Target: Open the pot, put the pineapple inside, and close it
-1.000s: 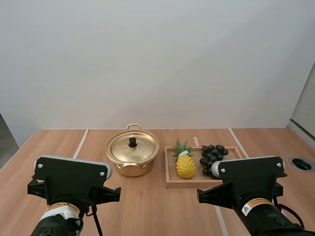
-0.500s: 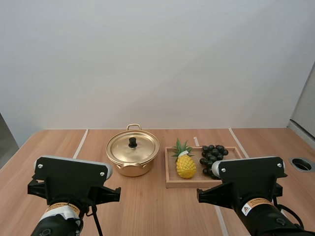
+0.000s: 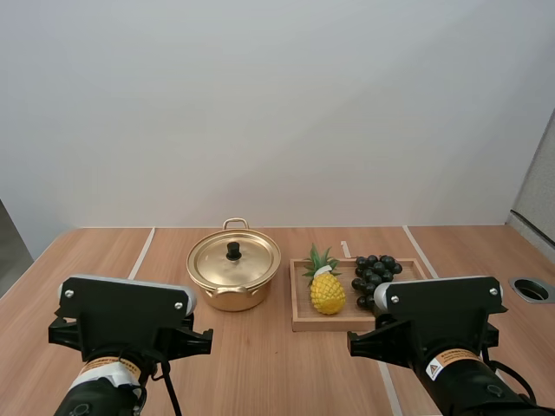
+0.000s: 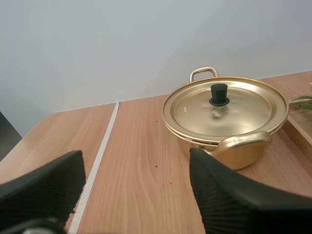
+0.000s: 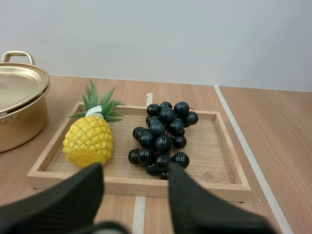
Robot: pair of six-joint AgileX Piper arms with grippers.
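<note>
My right gripper point(image 5: 134, 171) gapes wide at the near edge of the wooden tray point(image 5: 204, 189); the pineapple point(image 5: 89, 139) lies in it just beyond, slightly left. My left gripper point(image 4: 134, 161), also wide, faces the lidded pot point(image 4: 226, 124), farther right.

gold pot point(image 3: 232, 297) w/ lid point(image 3: 249, 260) on, beside tray point(image 3: 299, 324); yellow pineapple point(image 3: 327, 291) in tray

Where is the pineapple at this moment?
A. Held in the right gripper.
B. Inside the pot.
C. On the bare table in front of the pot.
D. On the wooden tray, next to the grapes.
D: the pineapple lies on the wooden tray beside the grapes, apart from the pot, whose lid is on.
</note>
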